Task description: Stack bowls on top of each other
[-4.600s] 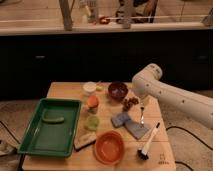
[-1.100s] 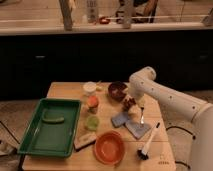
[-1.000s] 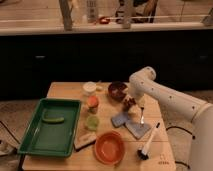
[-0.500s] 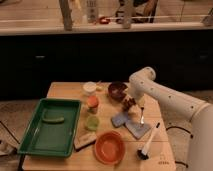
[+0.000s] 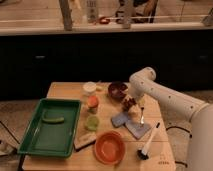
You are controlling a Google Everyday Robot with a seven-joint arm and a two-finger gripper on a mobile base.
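1. the gripper (image 5: 129, 104) is hanging low over the table (image 5: 65, 91), just beside the near right edge of the maroon bowl (image 5: 118, 90). whether it is open or closed cannot be told, and whether it is touching the bowl or gripping anything cannot be told either.
2. the white arm (image 5: 167, 99) is reaching in from the right, bending at an elbow above the gripper and passing over the right side of the table.
3. the maroon bowl is sitting upright toward the back of the table, with nothing stacked in it or under it.
4. a spoon-like utensil (image 5: 142, 116) and two bluish cloth-like pieces (image 5: 120, 119) (image 5: 137, 130) are lying just in front of the gripper, crowding the space between the maroon bowl and the orange bowl (image 5: 109, 147).
5. the orange bowl is sitting alone near the front edge, well apart from the maroon bowl.
6. the white bowl (image 5: 90, 88) is sitting at the back, left of the maroon bowl and apart from it.
7. an orange cup-like item (image 5: 92, 103) and a green cup (image 5: 92, 122) are standing in a row between the white bowl and the orange bowl.
8. a brush (image 5: 147, 145) is lying at the front right, near the orange bowl.
9. a green tray (image 5: 31, 131) is occupying the left side, holding a small green item (image 5: 53, 119).
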